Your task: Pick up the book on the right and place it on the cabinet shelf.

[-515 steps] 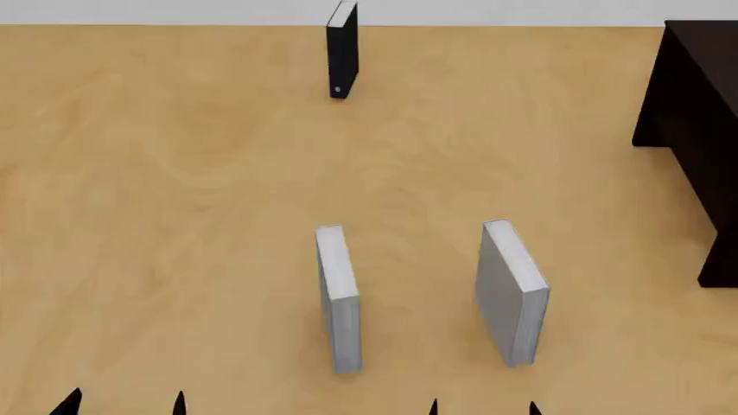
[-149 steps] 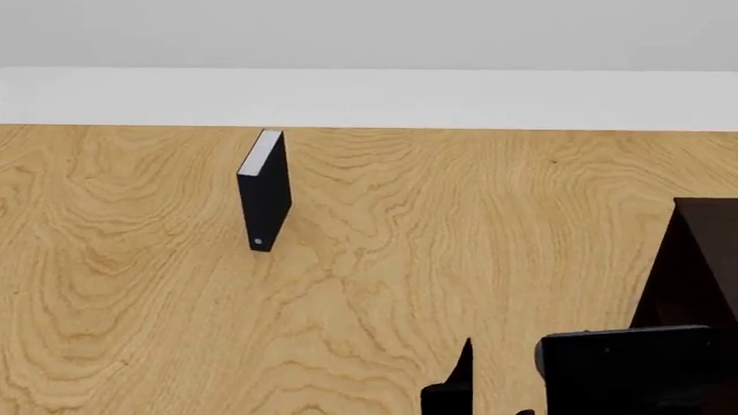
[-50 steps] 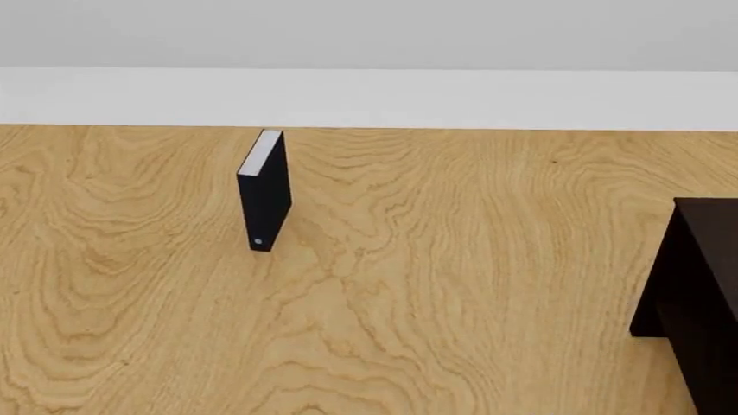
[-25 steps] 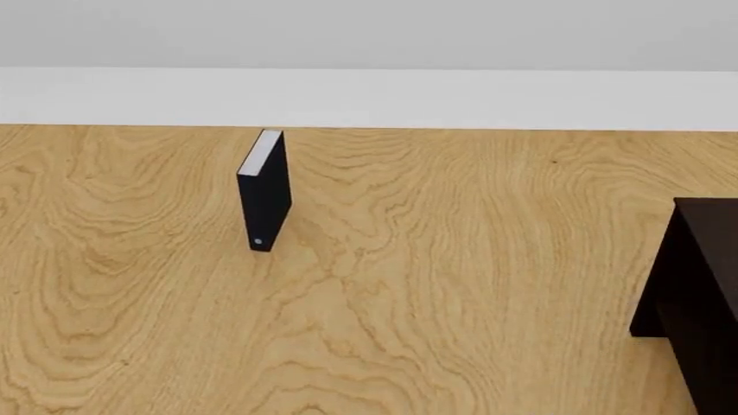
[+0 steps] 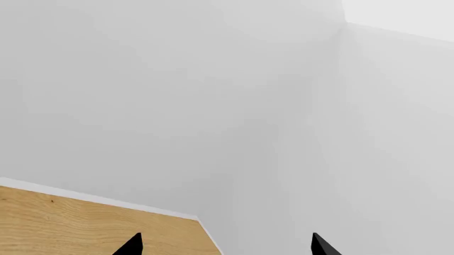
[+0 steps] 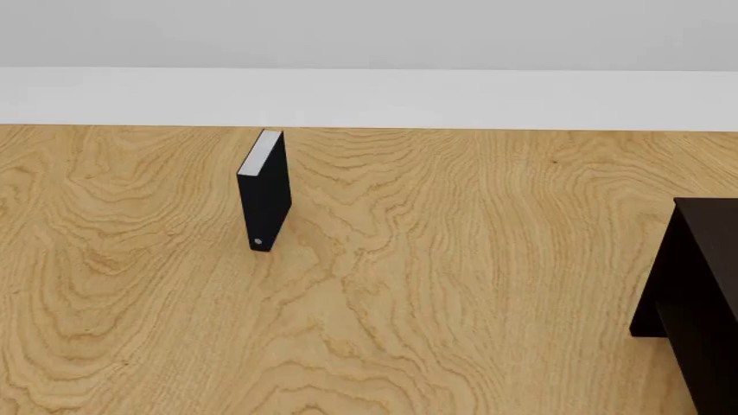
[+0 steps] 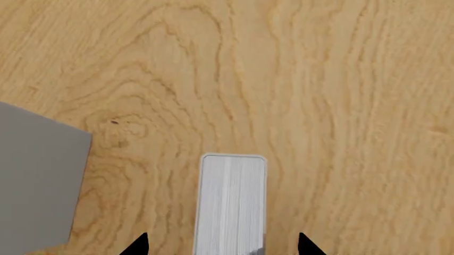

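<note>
A black book [image 6: 264, 192] is standing upright near the far edge of the wooden bench [image 6: 461, 259], left of centre. The dark cabinet shelf [image 6: 697, 294] is sitting at the right edge. In the right wrist view, the grey book [image 7: 232, 204] is standing page edges up between the right gripper [image 7: 221, 244] fingertips, spread wide and not touching it; a second grey book [image 7: 39, 175] is beside it. The left gripper [image 5: 225, 245] is pointing at the white wall, fingertips parted.

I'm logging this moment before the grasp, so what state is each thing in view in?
book: standing upright, page edges toward the right wrist camera, between the fingertips, not gripped.
right gripper: open, straddling the book.
left gripper: open, empty, pointed at the wall.
black book: standing upright on the wooden bench.
second grey book: beside the first; pose unclear.
cabinet shelf: no book visible on it.
</note>
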